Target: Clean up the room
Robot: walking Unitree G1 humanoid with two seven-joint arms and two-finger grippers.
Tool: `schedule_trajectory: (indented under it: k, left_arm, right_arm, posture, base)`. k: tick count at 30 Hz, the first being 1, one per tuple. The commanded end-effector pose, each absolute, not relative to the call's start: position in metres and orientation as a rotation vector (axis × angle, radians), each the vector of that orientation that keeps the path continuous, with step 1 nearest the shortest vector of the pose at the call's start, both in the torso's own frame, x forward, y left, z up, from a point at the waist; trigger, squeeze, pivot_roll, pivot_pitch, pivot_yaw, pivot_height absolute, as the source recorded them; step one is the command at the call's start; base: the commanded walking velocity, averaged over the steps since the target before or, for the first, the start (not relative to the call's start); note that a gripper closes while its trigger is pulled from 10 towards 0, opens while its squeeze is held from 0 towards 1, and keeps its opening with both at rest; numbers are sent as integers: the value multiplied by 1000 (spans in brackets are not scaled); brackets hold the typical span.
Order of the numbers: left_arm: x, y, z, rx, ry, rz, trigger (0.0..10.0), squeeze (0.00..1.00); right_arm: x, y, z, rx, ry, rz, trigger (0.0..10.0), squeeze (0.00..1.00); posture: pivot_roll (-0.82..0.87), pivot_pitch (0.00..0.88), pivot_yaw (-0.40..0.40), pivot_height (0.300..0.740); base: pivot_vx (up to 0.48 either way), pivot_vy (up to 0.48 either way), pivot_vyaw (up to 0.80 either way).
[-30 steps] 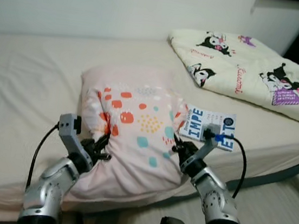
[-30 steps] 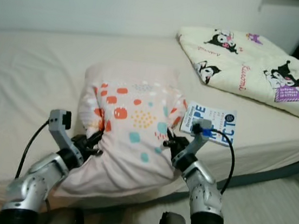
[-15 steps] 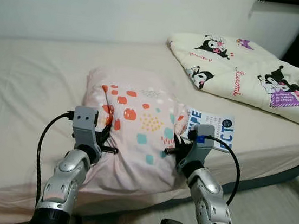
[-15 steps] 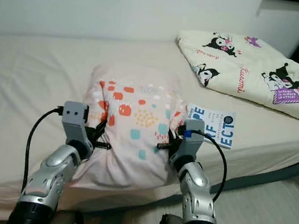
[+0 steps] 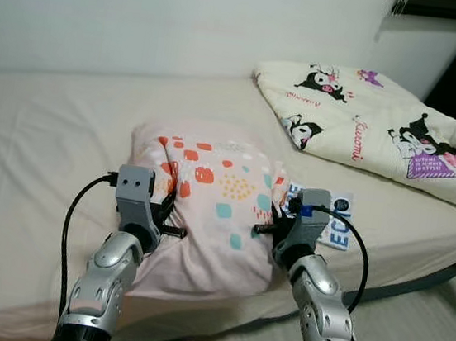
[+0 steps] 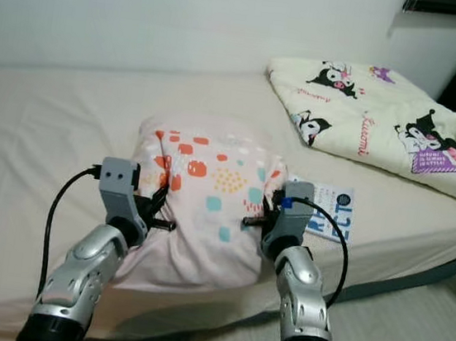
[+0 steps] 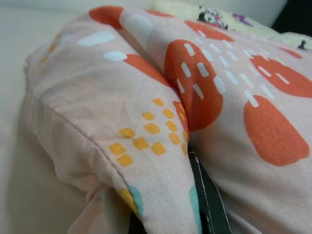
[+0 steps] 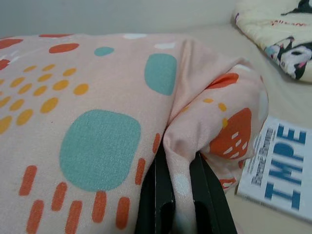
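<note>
A pink pillow (image 5: 206, 209) with orange, teal and yellow patches lies on the beige bed (image 5: 40, 139), near its front edge. My left gripper (image 5: 168, 217) is shut on the pillow's left side, pinching a fold of fabric (image 7: 161, 161). My right gripper (image 5: 270, 224) is shut on the pillow's right side, with a fold (image 8: 183, 146) caught between its black fingers (image 8: 158, 195). Both arms reach in from the front, one on each side of the pillow.
A white and blue booklet (image 5: 334, 221) lies flat on the bed just right of the pillow, partly behind my right wrist. A folded cream blanket (image 5: 367, 121) with cartoon prints covers the bed's far right. A pale wall (image 5: 148, 11) backs the bed. Floor (image 5: 417, 327) shows at lower right.
Both arms have lifted and pushed forward, and the pillow's front has been lifted up. The camera has tilted slightly. Both grippers keep their hold on the pillow's sides.
</note>
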State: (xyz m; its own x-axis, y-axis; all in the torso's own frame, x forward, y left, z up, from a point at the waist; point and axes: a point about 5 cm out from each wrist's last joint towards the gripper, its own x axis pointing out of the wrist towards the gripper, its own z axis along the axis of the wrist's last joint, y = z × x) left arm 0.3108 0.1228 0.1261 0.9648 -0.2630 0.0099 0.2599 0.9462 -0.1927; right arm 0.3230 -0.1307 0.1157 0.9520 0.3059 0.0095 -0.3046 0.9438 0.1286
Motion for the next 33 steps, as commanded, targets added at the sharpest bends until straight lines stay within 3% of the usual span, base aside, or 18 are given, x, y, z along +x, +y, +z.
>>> schedule_trajectory:
  k: [1, 21, 33]
  left_arm:
    - [311, 105, 139, -188, -59, -337, 10000, 0]
    - [312, 113, 141, -170, -108, -275, 10000, 0]
    - [314, 118, 133, -180, -60, -236, 10000, 0]
  right_arm:
    - [325, -116, 129, 103, -51, 373, 10000, 0]
    - [324, -116, 130, 78, -63, 364, 10000, 0]
    - [328, -118, 126, -55, -40, 288, 10000, 0]
  posture:
    - [-1, 0, -91, 658]
    - [-6, 0, -94, 733]
    - [-7, 0, -98, 740]
  base:
    - [0, 0, 0]
    - [0, 0, 0]
    - [0, 0, 0]
